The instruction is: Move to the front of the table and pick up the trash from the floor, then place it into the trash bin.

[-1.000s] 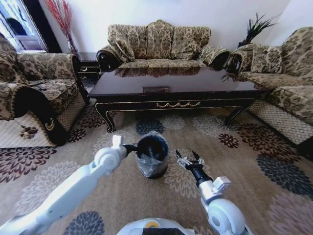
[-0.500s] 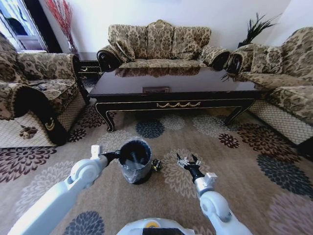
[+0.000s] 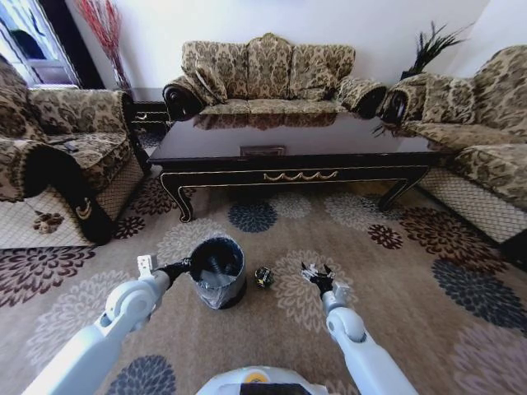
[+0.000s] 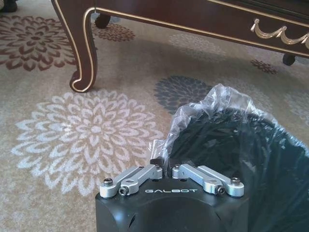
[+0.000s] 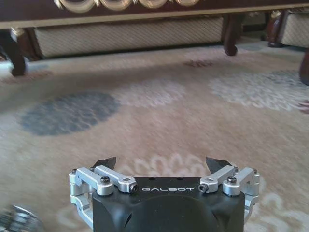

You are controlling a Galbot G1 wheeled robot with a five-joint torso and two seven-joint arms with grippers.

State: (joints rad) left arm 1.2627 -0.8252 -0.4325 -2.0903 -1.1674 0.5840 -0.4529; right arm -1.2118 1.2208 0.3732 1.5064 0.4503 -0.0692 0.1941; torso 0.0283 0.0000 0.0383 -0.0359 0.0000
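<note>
Small round black bag-lined trash bin [image 3: 216, 270] on patterned carpet floor [image 3: 428, 271], before low dark wood table [image 3: 296, 140]; small dark crumpled ball [image 3: 263, 276] just right of bin.

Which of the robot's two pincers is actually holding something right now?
The left pincer, shut on the rim of the trash bin. The right pincer hangs open above the floor, gripping nothing.

Behind everything I see a three-seat sofa [image 3: 268, 78] in a tan-and-brown damask pattern against the white wall. A matching armchair [image 3: 58, 156] with dark scrolled arms sits to my left, and another patterned sofa [image 3: 482, 123] to my right. In the far left corner a tall vase of red branches [image 3: 107, 37] stands by a small dark side table [image 3: 148, 111]. A spiky dark plant [image 3: 432, 45] rises in the far right corner.
</note>
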